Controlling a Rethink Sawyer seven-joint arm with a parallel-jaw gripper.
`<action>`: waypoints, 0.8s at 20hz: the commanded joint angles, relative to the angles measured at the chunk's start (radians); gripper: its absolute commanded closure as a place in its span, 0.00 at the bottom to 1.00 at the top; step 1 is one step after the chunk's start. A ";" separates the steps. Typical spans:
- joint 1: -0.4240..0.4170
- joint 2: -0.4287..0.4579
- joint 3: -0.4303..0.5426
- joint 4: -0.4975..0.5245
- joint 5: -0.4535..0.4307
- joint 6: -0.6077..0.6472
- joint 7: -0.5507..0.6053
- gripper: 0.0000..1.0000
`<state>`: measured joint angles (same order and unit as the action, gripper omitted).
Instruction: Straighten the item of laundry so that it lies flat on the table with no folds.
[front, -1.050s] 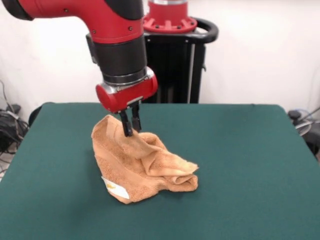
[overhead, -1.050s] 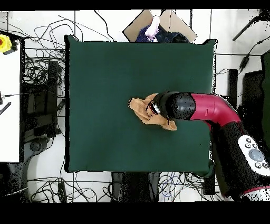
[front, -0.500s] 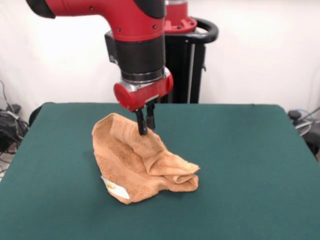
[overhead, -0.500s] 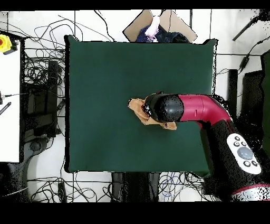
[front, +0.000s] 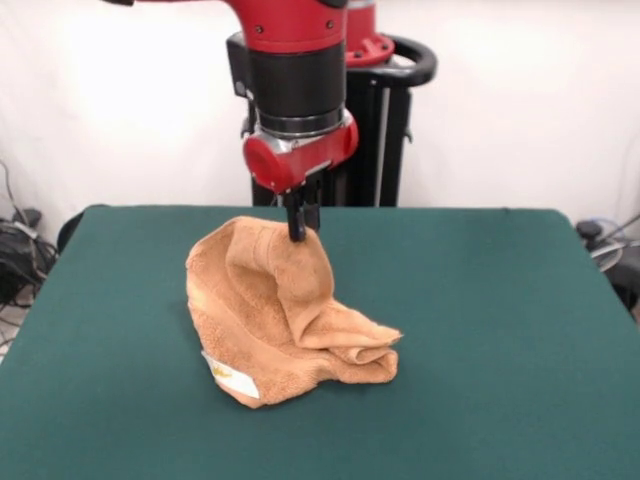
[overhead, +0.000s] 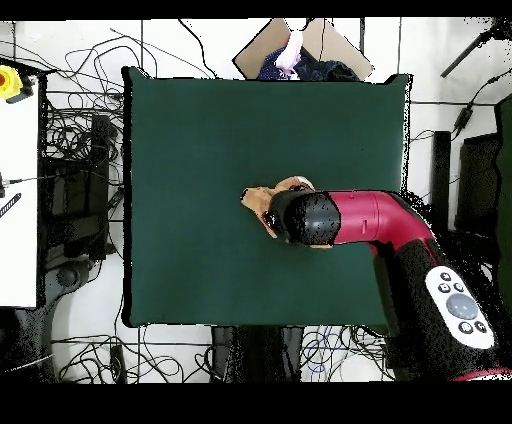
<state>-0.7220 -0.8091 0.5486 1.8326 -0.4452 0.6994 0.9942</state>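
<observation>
While the fingers (front: 301, 232) pinch its raised edge, the orange-tan hand towel (front: 280, 320) sits crumpled on the green table (front: 500, 330), far from flat.

Pincer (front: 302, 230) pinches crumpled towel (front: 285, 315), peak lifted off table (front: 500, 320).

The towel (front: 275, 310) is orange-tan terry cloth, rough and nubbly with a soft matt pile, and carries a small smooth white label (front: 231, 377) with yellow print. The table (front: 480, 330) is covered in dark green felt-like cloth, matt and even. The arm (front: 295, 60) has glossy red shells and black bands, above dark matt jaws.
</observation>
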 joint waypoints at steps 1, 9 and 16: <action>-0.030 -0.035 0.050 0.103 0.001 -0.048 0.024 1.00; -0.024 -0.028 0.054 0.103 -0.023 -0.063 0.028 1.00; -0.013 -0.093 0.054 0.145 -0.028 -0.081 0.039 1.00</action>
<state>-0.7558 -0.8417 0.5497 1.8862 -0.4493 0.6853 0.9942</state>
